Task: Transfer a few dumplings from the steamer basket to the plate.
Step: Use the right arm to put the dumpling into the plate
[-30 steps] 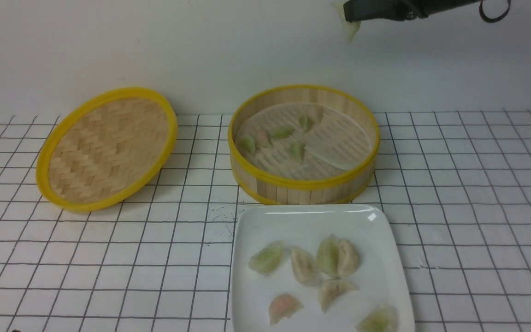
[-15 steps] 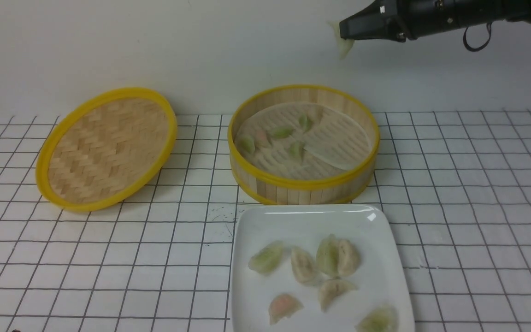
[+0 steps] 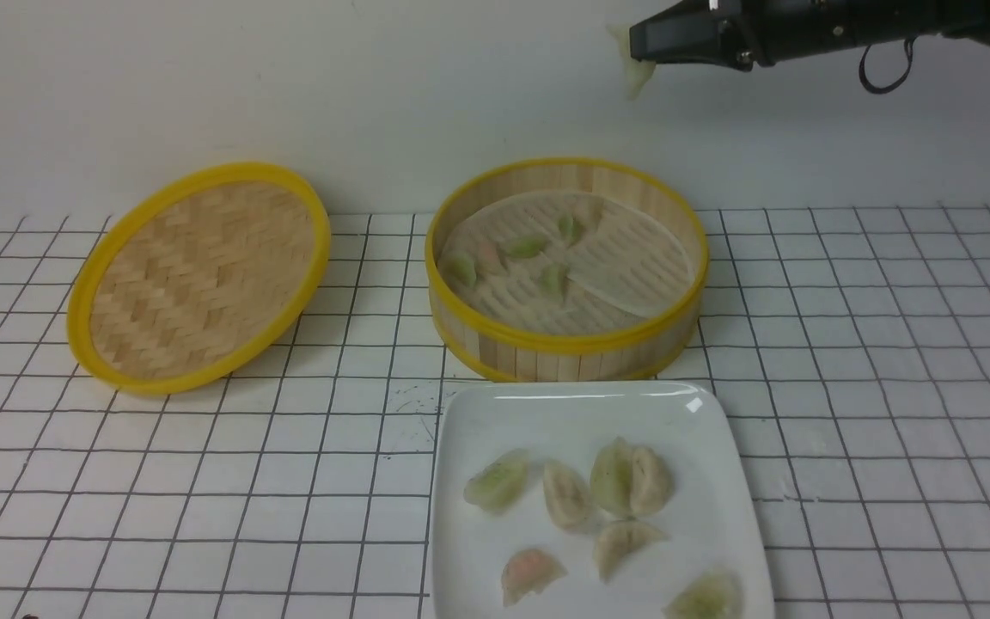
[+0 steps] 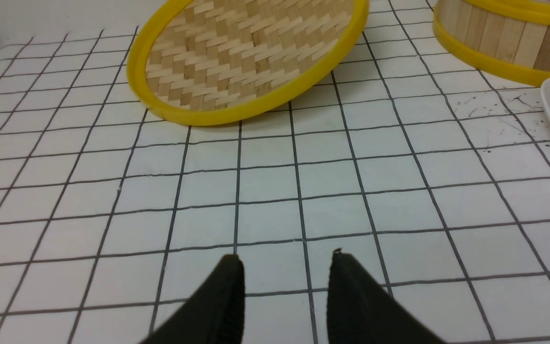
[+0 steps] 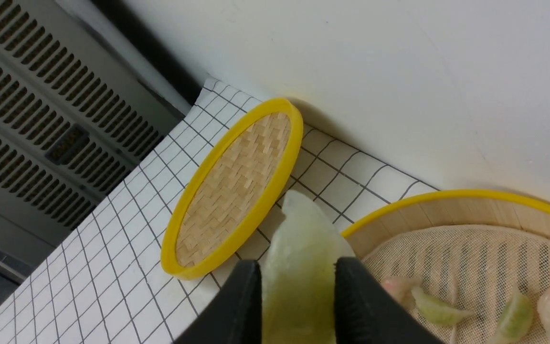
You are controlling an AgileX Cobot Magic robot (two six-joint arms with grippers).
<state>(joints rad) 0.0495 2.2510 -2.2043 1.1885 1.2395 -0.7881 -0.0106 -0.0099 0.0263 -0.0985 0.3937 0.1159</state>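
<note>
High above the back of the steamer basket (image 3: 565, 346), my right gripper (image 3: 632, 45) is shut on a pale green dumpling (image 3: 636, 76) that hangs from its tip. In the right wrist view that dumpling (image 5: 299, 234) fills the gap between the black fingers (image 5: 246, 296) of the right gripper (image 5: 298, 263). Several dumplings (image 3: 528, 248) lie on the basket's cloth liner. Several more (image 3: 630, 477) lie on the white plate (image 3: 581, 400) just in front of the basket. My left gripper (image 4: 286, 259) hovers open over bare grid cloth with nothing between its fingers.
The flat woven lid (image 3: 198, 275) with its yellow rim lies tilted to the left of the basket, also seen as the lid (image 4: 251, 52) ahead of my left gripper. A pale wall stands close behind the basket. A grey vented panel (image 5: 41, 110) stands beyond the table's left end.
My right arm has dropped a little and shifted slightly left with the dumpling still in its grip. Basket, plate and lid have not moved.
</note>
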